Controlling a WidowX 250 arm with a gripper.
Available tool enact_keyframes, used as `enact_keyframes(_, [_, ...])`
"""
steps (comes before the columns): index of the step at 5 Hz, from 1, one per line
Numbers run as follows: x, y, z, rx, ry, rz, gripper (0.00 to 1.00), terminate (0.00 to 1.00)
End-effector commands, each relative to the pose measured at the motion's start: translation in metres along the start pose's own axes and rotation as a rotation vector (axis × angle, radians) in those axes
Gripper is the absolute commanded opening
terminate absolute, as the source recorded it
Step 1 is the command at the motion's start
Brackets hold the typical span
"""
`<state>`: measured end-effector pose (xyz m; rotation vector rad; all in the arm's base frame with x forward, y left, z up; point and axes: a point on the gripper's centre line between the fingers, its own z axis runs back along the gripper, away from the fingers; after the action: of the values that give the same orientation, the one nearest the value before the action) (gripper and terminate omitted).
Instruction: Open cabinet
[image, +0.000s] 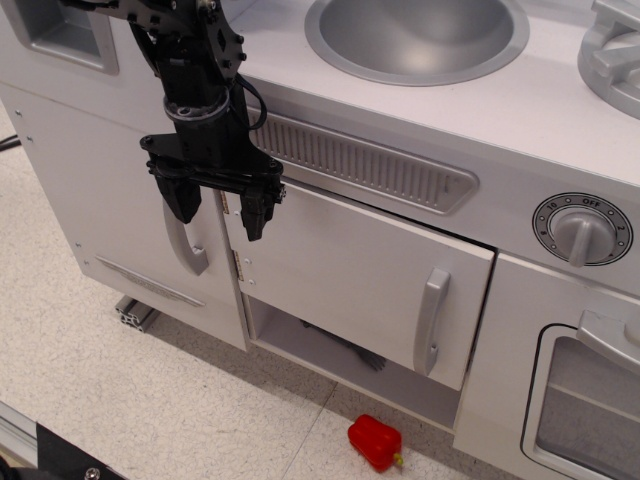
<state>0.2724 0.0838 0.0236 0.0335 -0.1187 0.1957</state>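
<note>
- far left: tall narrow door with a curved handle; not the one to open, looks shut.
- tool hangs just in front of the seam between that door and the cabinet, fingers spread apart, gripping nothing. one finger sits over the curved handle, the other over the cabinet door's hinge-side corner. probably parked there because it's off the bar handle side; can't tell if it touches the door.
- small hinges show on the cabinet door's left edge, so it swings from the left.
- cabinet is centre frame, under the slotted vent and below the sink. light-grey, flat, wide door.
- door looks shut: right edge lines up with the frame, dark gap along the top right, and the shelf opening under it is visible. judged shut.
- vertical grey bar handle near the door's right edge, well apart from the tool; that's the natural pull point.
- red pepper lies on the floor below the door.
- right: timer dial, windowed oven door, untouched.
</note>
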Motion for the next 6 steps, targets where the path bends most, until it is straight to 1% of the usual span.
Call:
enact_keyframes(1, [0.000, 0.000, 0.000, 0.000, 0.000, 0.000, 1.00, 0.00])
enact_keyframes(2, [-0.007, -0.022, -0.003, -0.041, -0.040, -0.054, 1.00, 0.00])
enact_keyframes(3, [-0.018, -0.052, -0.011, -0.066, -0.080, -0.108, 1.00, 0.00])
enact_keyframes(4, [-0.026, -0.081, -0.018, -0.131, -0.063, -0.183, 1.00, 0.00])
enact_keyframes(5, [-0.027, -0.111, -0.023, -0.195, -0.065, -0.209, 1.00, 0.00])
enact_keyframes(6, [-0.022, -0.139, -0.030, -0.231, -0.072, -0.195, 1.00, 0.00])
